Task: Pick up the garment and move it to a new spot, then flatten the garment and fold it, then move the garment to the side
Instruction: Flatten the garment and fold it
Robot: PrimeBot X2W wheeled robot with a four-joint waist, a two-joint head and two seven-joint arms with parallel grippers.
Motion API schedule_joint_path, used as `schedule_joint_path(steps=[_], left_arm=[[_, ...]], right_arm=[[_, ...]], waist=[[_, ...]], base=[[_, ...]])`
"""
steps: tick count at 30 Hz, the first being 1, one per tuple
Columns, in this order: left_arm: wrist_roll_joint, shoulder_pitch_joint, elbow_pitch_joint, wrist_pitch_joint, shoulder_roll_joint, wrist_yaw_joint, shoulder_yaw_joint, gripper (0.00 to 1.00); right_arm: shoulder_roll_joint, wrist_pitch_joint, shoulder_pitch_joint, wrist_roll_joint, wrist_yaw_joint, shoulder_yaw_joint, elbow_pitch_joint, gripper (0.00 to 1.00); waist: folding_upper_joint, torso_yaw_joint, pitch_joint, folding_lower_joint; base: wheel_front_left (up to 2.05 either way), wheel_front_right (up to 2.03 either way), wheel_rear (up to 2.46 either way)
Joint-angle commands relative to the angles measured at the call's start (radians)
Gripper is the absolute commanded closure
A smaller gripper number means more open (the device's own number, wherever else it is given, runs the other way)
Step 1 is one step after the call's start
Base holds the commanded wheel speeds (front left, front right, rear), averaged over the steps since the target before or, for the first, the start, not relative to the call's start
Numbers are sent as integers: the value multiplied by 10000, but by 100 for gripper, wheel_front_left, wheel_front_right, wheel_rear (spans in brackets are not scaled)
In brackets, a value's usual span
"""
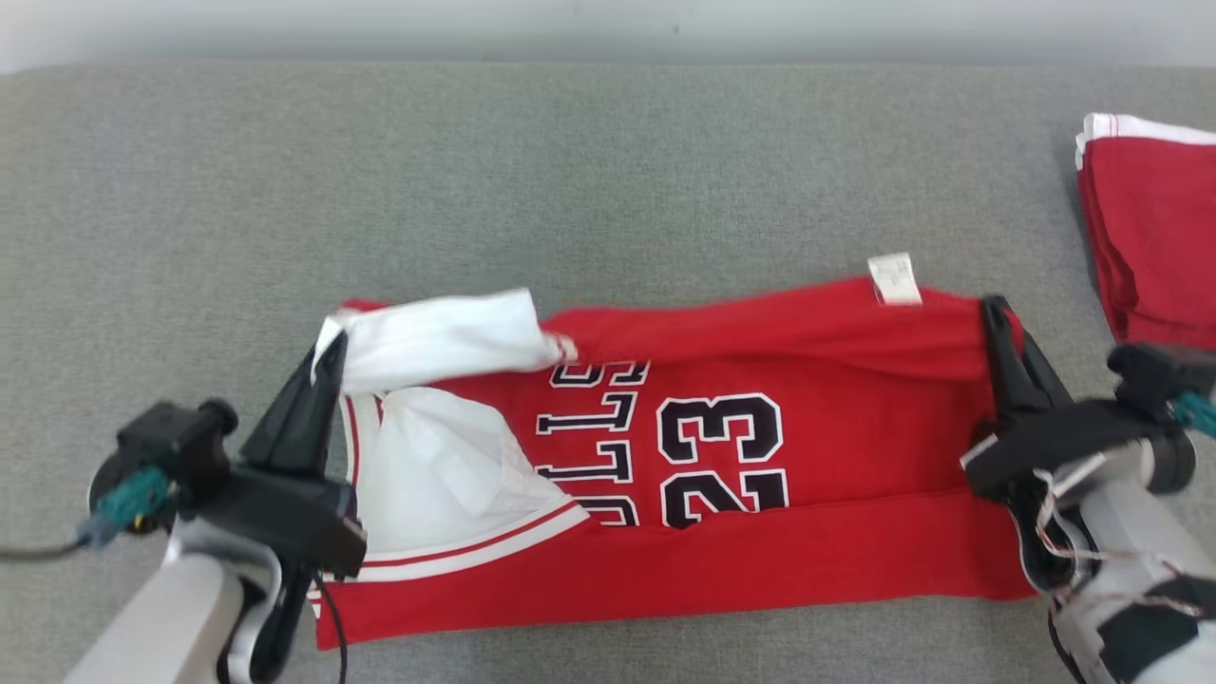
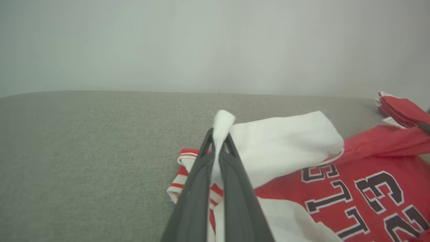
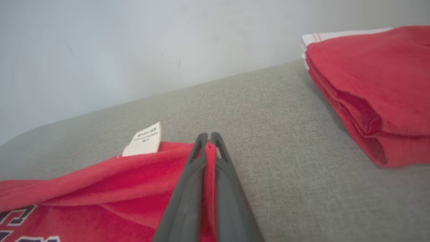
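The garment (image 1: 760,475) is a red basketball jersey with dark "23" lettering and a white lining, spread sideways on the grey surface, its long edges folded inward. My left gripper (image 1: 328,347) is shut on the jersey's white-lined far left corner; the left wrist view has white cloth pinched between the fingers (image 2: 220,134). My right gripper (image 1: 993,309) is shut on the red far right corner, with red cloth (image 3: 151,188) squeezed between its fingers in the right wrist view. A white care label (image 1: 894,278) sticks up from the far edge.
A stack of folded red garments (image 1: 1154,237) with white trim lies at the right edge of the grey padded surface (image 1: 570,171); it also shows in the right wrist view (image 3: 373,84). A pale wall runs behind the surface.
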Motion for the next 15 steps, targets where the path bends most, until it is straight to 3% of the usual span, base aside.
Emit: schedule_joint_path(steps=[1, 6, 15], left_arm=[[73, 314, -162, -39, -46, 53, 144, 100], [460, 1611, -660, -34, -486, -5, 683, 100], [1049, 2570, 204, -36, -1361, -424, 1241, 100]], right_arm=[[-45, -35, 262, 0, 3, -99, -163, 100], [24, -23, 1385, -43, 3, -506, -929, 100], [39, -24, 2300, -48, 3, -585, -1316, 100]], waist=[[0, 92, -114, 1], [0, 199, -310, 1], [0, 264, -513, 1]], base=[[0, 0, 0], [0, 0, 0], [0, 0, 0]])
